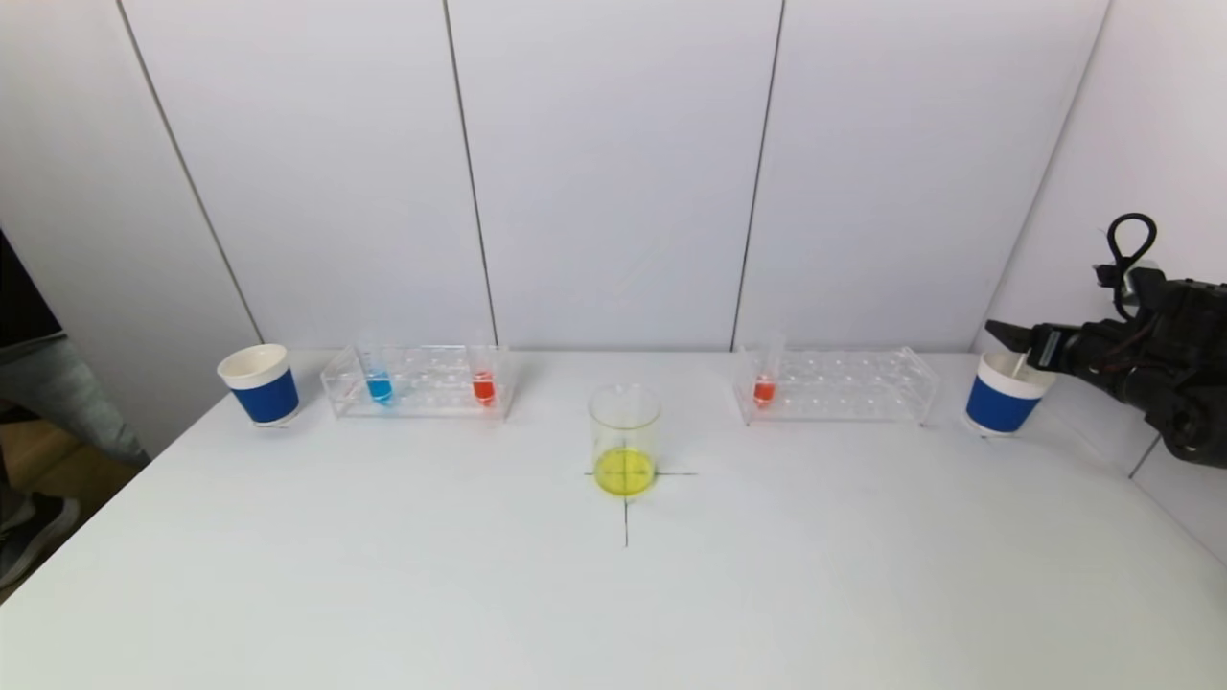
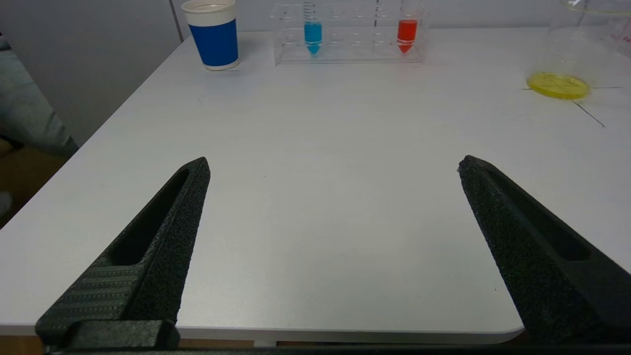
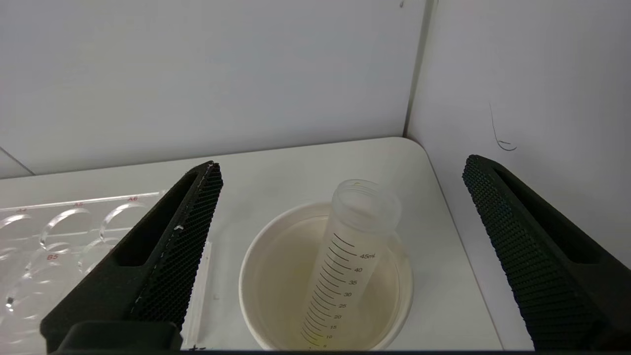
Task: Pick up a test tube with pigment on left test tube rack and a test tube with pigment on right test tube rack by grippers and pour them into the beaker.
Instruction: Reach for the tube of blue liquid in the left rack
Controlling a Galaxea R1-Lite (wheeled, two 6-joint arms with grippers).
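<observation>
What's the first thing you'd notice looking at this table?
Probably the bright yellow liquid in the clear beaker at the middle of the table, on a drawn cross. Next, the coloured tubes: a blue tube and a red tube in the left rack, one red-orange tube in the right rack. At far right, the right gripper, fingers spread, hovers over a paper cup holding an emptied tube.

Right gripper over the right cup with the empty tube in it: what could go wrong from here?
1. The empty test tube leans in the right paper cup, with the open right gripper straddling it; a sideways retreat could clip the tube and tip the cup.
2. The right test tube rack stands beside the cup, so a swing that way may nudge it.
</observation>
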